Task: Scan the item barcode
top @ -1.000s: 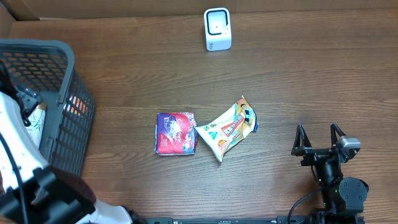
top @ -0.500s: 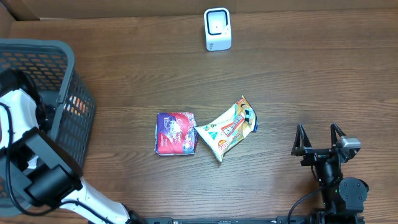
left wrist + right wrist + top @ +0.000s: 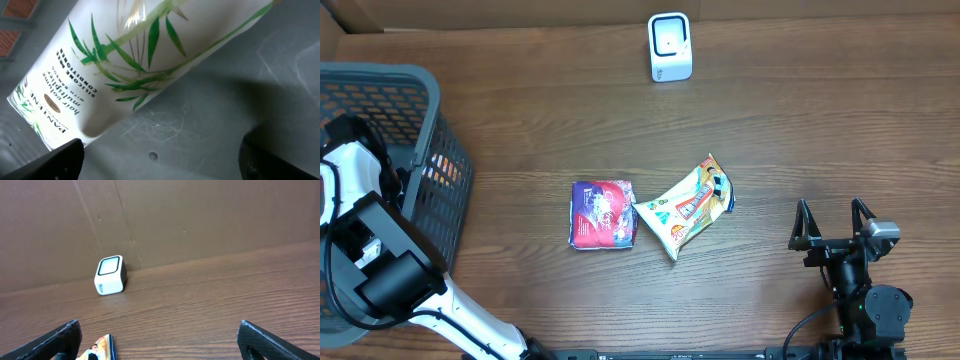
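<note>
- By the look of things nothing has been scanned: the conditioner tube (image 3: 125, 65) lies on the floor of the basket (image 3: 430, 110), well apart from the scanner (image 3: 670, 47) across the worktop.
- Gripping, lifting and showing the barcode all remain.
- The left fingers (image 3: 55, 160) stand wide open and empty; the tube lies just ahead of them, untouched.
- The right fingers (image 3: 50, 342) are open and empty too, facing the scanner.

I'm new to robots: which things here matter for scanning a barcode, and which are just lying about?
In the job: left gripper, open over the Pantene conditioner tube in the basket; white scanner.
Lying about, seemingly: purple packet, yellow snack bag, idle right gripper.
</note>
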Robot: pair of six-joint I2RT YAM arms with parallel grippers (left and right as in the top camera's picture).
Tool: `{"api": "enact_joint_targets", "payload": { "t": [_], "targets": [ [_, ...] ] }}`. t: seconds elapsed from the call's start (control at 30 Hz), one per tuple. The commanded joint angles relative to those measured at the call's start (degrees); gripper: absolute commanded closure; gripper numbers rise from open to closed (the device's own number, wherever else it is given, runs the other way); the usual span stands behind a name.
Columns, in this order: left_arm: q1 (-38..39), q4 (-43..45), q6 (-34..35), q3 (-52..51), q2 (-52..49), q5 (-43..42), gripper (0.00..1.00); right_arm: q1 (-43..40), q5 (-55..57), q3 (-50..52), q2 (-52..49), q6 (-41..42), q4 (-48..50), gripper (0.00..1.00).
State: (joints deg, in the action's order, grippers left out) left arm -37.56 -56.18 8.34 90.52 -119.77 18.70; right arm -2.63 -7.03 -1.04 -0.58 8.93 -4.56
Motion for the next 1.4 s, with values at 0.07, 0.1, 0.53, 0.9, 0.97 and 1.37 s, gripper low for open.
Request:
{"api": "enact_joint_targets", "payload": {
  "t": [0.07, 0.1, 0.53, 0.9, 0.97, 1.37],
  "targets": [
    [0.02, 0.26, -1.11, -3.15, -5.95, -3.13, 0.07, -0.11, 0.57, 0.59, 0.42, -0.42, 0.24, 0.0],
    [0.02, 0.24, -1.11, -3.15, -5.95, -3.1, 0.08, -0.11, 0.57, 0.59, 0.42, -0.42, 0.26, 0.0],
    [0.2, -0.13, -13.51, -1.66, -5.68, 1.36, 0.12, -0.11, 0.57, 0.59, 0.42, -0.42, 0.24, 0.0],
    [-0.76, 2.6, -28.41, -1.36, -5.68, 8.7, 0.15, -0.11, 0.57, 0.59, 0.42, -0.42, 0.24, 0.0],
    [-1.33, 2.93, -31.01, -1.36, -5.68, 9.27, 0.15, -0.11, 0.57, 0.59, 0.42, -0.42, 0.24, 0.0],
    [-6.54, 7.37, -35.56, -1.38, -5.68, 9.33, 0.18, -0.11, 0.57, 0.59, 0.42, -0.42, 0.24, 0.0]
  ]
}}
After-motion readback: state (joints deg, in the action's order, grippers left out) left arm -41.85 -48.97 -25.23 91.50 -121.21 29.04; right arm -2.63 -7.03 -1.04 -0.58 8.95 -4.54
